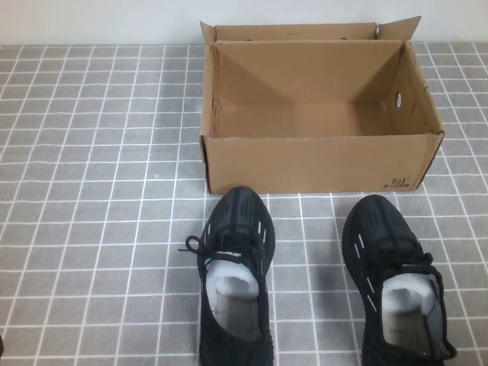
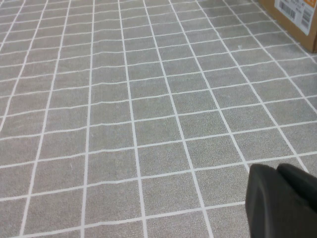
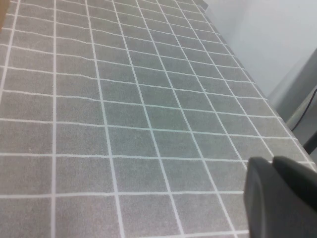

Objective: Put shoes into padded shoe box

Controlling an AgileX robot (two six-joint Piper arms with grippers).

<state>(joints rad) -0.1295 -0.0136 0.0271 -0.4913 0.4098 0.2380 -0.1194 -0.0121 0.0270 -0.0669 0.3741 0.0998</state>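
Note:
Two black knit shoes with white dash marks and white paper stuffing stand on the grey tiled table, toes toward the box: the left shoe (image 1: pixel 235 278) and the right shoe (image 1: pixel 396 286). The brown cardboard shoe box (image 1: pixel 316 160) stands open just behind them, its inside showing nothing in it, "361" printed at its front right corner. A corner of the box shows in the left wrist view (image 2: pixel 297 17). My left gripper (image 2: pixel 277 168) is shut and empty above bare tiles. My right gripper (image 3: pixel 274 161) is shut and empty above bare tiles. Neither gripper shows in the high view.
The grey tiled tablecloth (image 1: pixel 99 191) covers the whole table. A white wall runs behind the box. The table's right edge (image 3: pixel 257 89) shows in the right wrist view, with a dark cable beyond it.

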